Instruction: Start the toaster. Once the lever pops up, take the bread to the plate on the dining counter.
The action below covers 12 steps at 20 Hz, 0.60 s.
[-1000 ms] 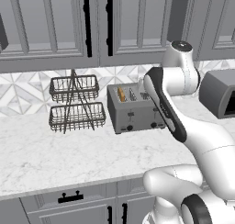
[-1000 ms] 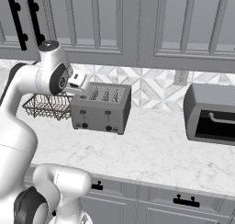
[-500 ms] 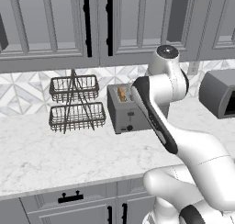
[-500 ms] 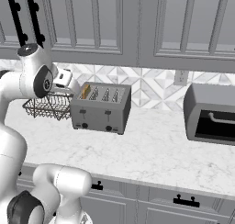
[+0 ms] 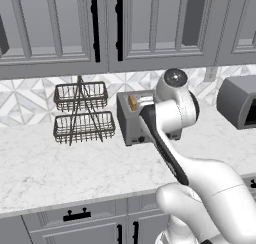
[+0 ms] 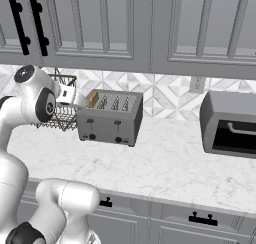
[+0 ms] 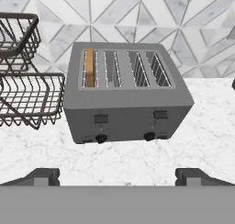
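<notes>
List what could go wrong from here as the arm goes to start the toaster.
1. The toaster has two levers; the bread sits in the leftmost slot, so pressing the right lever instead of the left lever would toast nothing.
2. The wire rack stands close beside the toaster's left end; the open gripper could snag it.

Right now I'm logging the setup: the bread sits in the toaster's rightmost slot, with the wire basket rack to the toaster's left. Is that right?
Not quite. The bread sits in the toaster's leftmost slot, the one nearest the wire basket rack, as the hand view shows. The rack is indeed to the toaster's left.
</notes>
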### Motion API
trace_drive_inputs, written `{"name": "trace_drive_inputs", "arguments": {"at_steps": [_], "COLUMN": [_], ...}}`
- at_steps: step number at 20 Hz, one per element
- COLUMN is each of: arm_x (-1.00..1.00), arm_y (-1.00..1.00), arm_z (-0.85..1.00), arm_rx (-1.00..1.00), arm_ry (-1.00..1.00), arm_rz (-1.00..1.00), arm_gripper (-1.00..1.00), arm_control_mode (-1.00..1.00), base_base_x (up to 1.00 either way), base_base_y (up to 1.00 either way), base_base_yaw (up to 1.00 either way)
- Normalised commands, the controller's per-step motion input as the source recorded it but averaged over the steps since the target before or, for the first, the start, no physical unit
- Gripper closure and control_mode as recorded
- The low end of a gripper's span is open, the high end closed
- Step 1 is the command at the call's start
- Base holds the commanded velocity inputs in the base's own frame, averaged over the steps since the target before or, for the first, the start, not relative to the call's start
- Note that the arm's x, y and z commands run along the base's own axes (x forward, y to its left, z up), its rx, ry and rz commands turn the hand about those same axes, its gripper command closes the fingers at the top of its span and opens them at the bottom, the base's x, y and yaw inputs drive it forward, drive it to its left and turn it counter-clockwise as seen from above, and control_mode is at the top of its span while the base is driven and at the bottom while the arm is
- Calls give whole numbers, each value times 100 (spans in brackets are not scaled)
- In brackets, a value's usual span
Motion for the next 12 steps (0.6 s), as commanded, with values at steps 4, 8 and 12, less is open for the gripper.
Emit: {"name": "trace_drive_inputs", "arguments": {"at_steps": [4, 8, 12], "arm_x": [51, 55, 47], "arm_y": [0, 1, 10], "arm_z": [-22, -21, -22], "arm_rx": [0, 0, 0], "arm_ry": [5, 3, 0], "arm_rz": [0, 0, 0], "arm_gripper": [-100, -100, -100], "arm_control_mode": [-100, -100, -100], "base_base_x": [0, 0, 0], "base_base_y": [0, 0, 0], "base_base_yaw": [0, 0, 0]}}
